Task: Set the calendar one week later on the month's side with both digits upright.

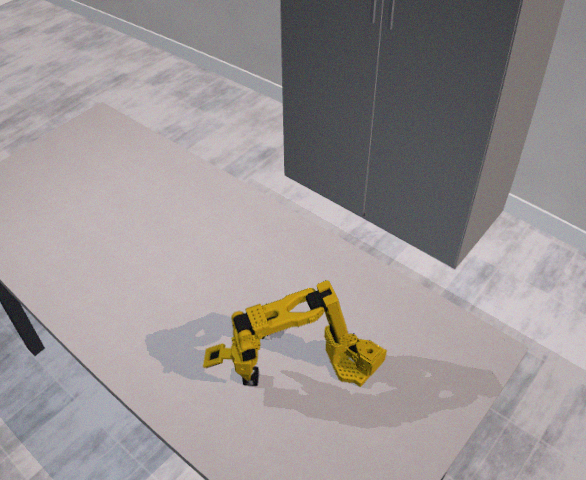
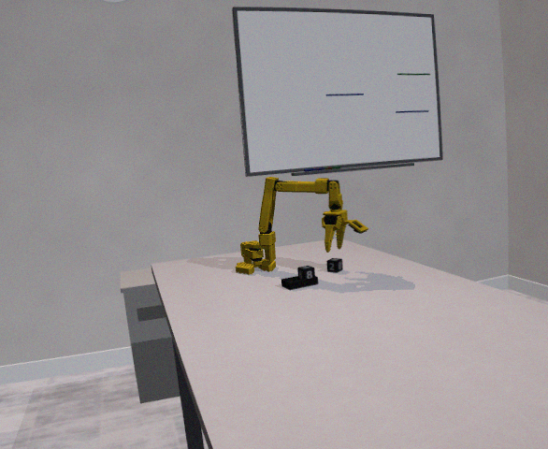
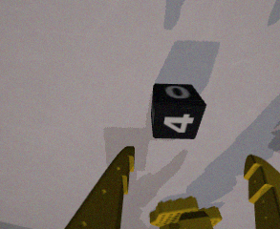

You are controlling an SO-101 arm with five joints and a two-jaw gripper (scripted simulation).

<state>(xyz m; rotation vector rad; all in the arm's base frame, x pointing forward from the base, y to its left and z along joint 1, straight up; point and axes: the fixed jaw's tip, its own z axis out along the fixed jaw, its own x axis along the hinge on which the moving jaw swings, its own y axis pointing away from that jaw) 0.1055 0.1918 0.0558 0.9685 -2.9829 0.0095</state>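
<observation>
On the pale beige table, a low black tray holds one black cube showing a white 8. Just beyond, a second black number cube stands alone on the table. Above it hang the yellow arm's fingers, partly apart and gripping nothing.

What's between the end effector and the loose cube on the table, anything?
Nothing visible. The end effector hangs open right above the loose cube, which stands alone on the table beside the tray. In the wrist view only bare table lies between the fingers and the cube.
</observation>
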